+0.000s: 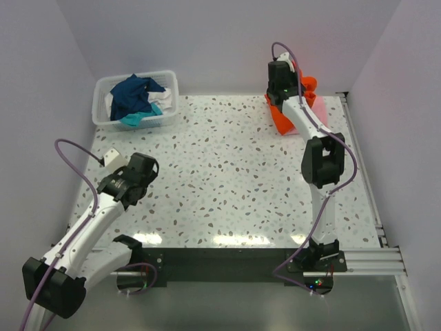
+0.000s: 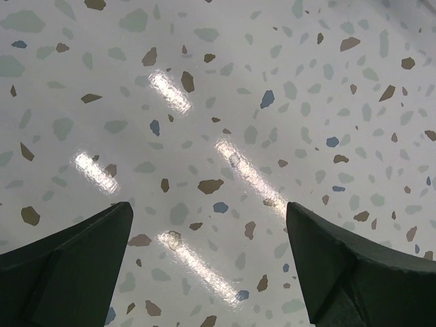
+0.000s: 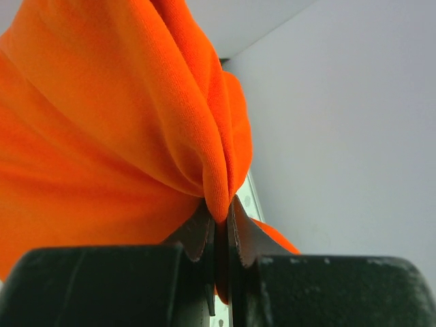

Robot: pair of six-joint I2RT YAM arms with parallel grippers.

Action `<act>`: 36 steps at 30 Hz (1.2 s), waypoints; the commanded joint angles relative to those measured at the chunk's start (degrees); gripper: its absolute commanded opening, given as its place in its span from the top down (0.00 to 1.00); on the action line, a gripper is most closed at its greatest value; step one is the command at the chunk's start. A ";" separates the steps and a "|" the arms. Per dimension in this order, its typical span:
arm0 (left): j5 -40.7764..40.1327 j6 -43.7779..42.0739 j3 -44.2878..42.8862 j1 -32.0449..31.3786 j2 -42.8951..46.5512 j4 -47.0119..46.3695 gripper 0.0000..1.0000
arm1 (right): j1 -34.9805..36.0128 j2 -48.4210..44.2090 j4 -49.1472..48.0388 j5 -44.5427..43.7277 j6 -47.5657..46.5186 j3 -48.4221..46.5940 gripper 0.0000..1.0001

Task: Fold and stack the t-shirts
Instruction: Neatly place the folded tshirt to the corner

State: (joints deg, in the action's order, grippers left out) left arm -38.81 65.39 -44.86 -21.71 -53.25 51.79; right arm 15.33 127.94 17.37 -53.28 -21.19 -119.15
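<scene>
My right gripper point(image 3: 221, 218) is shut on a fold of the bright orange-red t-shirt point(image 3: 116, 136), which fills most of the right wrist view. From above, that arm reaches to the table's far right corner, where the orange-red t-shirt point(image 1: 284, 118) hangs bunched over a light pink t-shirt point(image 1: 318, 105). Navy point(image 1: 132, 94), teal point(image 1: 135, 118) and white t-shirts lie crumpled in the basket point(image 1: 169, 81) at the far left. My left gripper point(image 2: 208, 255) is open over bare speckled tabletop at the near left, with nothing between its fingers.
The translucent plastic basket stands at the back left corner. A metal rail point(image 1: 364, 165) runs along the table's right edge. Walls close in the table on three sides.
</scene>
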 commanded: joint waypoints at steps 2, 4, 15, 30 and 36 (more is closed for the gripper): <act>-1.01 0.09 -1.28 0.36 -1.06 -2.22 0.00 | -2.50 0.64 2.49 -0.53 6.59 -1.43 1.00; -0.83 0.01 -1.28 0.36 -1.41 -2.31 0.00 | -3.99 1.34 4.95 0.97 10.46 -1.61 1.00; 0.05 -0.52 -1.54 0.36 -2.38 -3.10 0.00 | -11.10 3.98 11.11 12.04 20.84 -0.99 1.00; 1.98 -2.19 -2.60 0.36 -5.19 -4.42 0.00 | -17.35 6.62 17.09 16.89 33.40 -0.82 0.36; 2.07 -2.28 -2.77 0.36 -4.67 -4.33 0.00 | -17.97 3.99 18.49 15.67 35.51 -0.90 0.01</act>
State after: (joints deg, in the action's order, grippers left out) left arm -36.01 63.86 -44.95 -21.71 -58.50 48.97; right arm -2.13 135.39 34.37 -36.29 11.09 -119.11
